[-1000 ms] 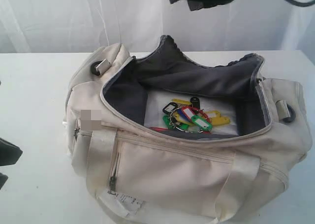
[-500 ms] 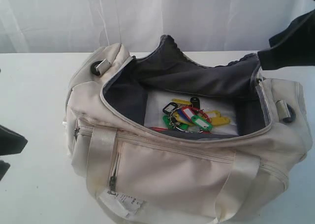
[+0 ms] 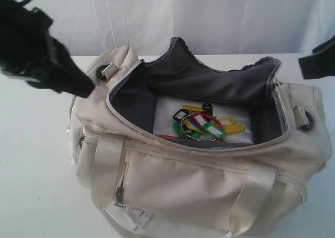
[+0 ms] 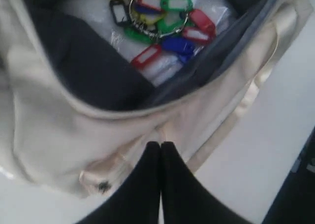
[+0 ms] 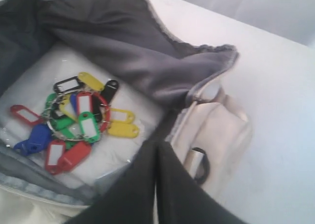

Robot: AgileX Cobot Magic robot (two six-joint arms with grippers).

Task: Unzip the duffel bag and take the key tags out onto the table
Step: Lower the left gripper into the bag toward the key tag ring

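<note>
The cream-white duffel bag lies on the white table with its top gaping open and the dark grey lining showing. The key tags, a bunch in red, green, blue and yellow on metal rings, rest on a clear plastic sheet inside the bag; both wrist views show them too. My left gripper is shut and empty, hovering above the bag's left end. Only the edge of the right arm shows at the exterior view's right border; its gripper is shut and empty above the bag's right end.
A white curtain hangs behind the table. The left arm is blurred above the table's left part. A white paper label hangs at the bag's front. A grey strap ring sits on the bag's right end.
The left arm has swung up from the lower left edge to above the bag's left end. The right arm has drawn back to the right edge. The bag and tags have not moved.
</note>
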